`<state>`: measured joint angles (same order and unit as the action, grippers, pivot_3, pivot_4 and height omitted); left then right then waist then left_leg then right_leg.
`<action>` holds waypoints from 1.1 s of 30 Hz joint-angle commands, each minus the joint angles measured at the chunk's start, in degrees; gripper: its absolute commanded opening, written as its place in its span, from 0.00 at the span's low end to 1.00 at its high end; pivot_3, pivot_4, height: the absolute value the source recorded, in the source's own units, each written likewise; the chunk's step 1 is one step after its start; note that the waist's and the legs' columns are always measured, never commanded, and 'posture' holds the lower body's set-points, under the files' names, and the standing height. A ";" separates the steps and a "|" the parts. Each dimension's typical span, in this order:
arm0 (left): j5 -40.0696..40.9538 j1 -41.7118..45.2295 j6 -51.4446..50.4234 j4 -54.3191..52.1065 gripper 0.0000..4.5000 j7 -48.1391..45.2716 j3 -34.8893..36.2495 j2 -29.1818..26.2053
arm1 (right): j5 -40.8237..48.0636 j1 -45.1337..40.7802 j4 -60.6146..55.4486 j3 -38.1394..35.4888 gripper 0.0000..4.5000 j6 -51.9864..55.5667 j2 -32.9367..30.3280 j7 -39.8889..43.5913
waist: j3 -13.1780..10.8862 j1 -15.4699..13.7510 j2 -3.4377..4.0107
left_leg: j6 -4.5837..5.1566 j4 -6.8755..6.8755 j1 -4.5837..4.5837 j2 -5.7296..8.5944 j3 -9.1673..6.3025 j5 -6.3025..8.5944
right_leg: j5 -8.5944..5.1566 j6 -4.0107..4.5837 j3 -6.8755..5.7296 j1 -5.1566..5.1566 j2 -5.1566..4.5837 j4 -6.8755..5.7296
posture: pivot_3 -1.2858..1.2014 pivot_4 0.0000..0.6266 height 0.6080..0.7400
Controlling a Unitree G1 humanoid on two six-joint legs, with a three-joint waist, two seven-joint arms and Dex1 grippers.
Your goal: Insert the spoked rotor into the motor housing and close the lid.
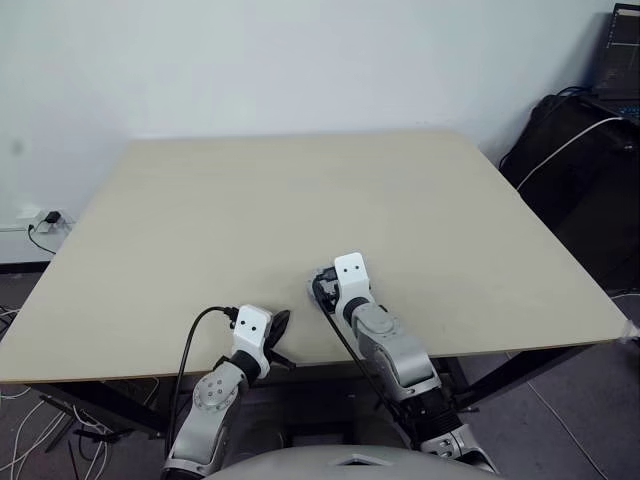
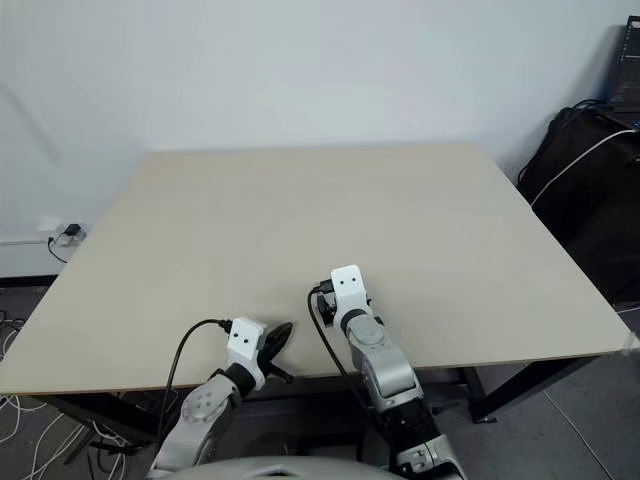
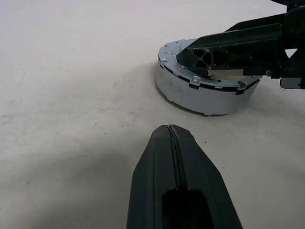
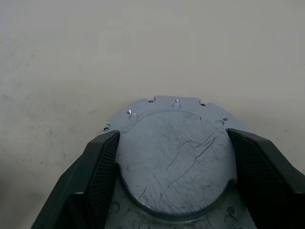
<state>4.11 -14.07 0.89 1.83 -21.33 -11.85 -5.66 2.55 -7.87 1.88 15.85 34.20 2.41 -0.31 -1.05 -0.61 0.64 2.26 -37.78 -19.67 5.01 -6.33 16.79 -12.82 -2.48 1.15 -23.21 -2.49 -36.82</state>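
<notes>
Silver-grey lid [image 4: 177,157] (near table [image 1: 300,200] edge) between right gripper [image 4: 174,157] fingers.

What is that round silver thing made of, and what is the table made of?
The lid looks like bare metal: silver-grey, dull sheen, with fine scratches across its flat top and small drilled holes near the rim. The table looks like pale beige wood or laminated board with a matte, even surface; which one cannot be told. The right end effector, with its ribbed black fingers, looks like plastic.
</notes>
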 commanded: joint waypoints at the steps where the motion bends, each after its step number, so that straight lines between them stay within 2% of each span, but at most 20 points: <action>1: 0.10 1.05 1.55 -0.72 0.00 -0.21 -0.23 0.18 | -0.51 -0.53 2.23 -0.94 0.72 1.31 1.98 -0.98 | 0.00 -0.06 0.01 | 0.00 0.00 0.00 0.00 0.00 0.00 | 0.00 0.00 0.00 0.00 0.00 0.00 | 0.52 0.00 1.00; 9: 0.08 1.20 1.96 -0.34 0.00 -0.18 -0.15 0.14 | -1.68 -1.33 6.47 -1.90 0.72 -1.29 2.09 -4.07 | -0.02 -0.11 0.06 | -0.18 -0.05 0.38 0.00 -0.03 0.10 | -0.02 -0.04 -0.02 0.49 -0.03 0.01 | 0.52 0.00 1.00; 13: 0.10 1.23 2.05 -0.33 0.00 -0.12 0.00 0.09 | -1.99 -1.64 7.95 -1.94 0.72 -0.73 1.75 -4.65 | -0.04 -0.10 0.05 | -0.27 -0.06 0.70 0.00 -0.04 0.15 | -0.20 0.21 0.04 0.86 -0.07 0.03 | 0.52 0.00 1.00; 22: 1.56 3.01 2.35 0.03 0.00 0.49 1.79 0.89 | -2.05 -1.50 8.19 -1.62 0.72 -0.26 1.34 -4.50 | -0.06 -0.11 0.02 | -0.28 -0.06 0.74 0.00 -0.07 0.15 | -0.20 0.20 0.07 0.91 -0.08 0.02 | 0.52 0.00 1.00; 27: 2.17 9.71 1.87 5.24 0.00 1.01 5.29 0.00 | -1.88 -1.63 8.09 -1.87 0.72 0.04 1.10 -4.32 | -0.07 -0.12 -0.01 | -0.28 -0.05 0.75 0.00 -0.12 0.15 | -0.19 0.19 0.03 0.91 -0.06 0.02 | 0.52 0.00 1.00; 33: 2.64 20.83 2.52 17.31 0.00 -0.05 8.37 -0.43 | -1.72 -1.99 8.04 -2.01 0.72 0.35 0.88 -4.04 | -0.07 -0.12 -0.09 | -0.32 -0.06 0.76 0.03 -0.15 0.12 | -0.10 0.03 -0.10 0.90 -0.01 0.02 | 0.52 0.00 1.00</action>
<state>6.19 4.65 1.99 17.91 -20.84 -4.31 -6.00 1.83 -9.52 6.59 15.76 31.91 2.44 -3.30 -1.12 -0.73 0.55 1.94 -37.84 -18.91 5.05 -6.48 16.91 -12.81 -2.63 1.06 -22.32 -2.51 -36.79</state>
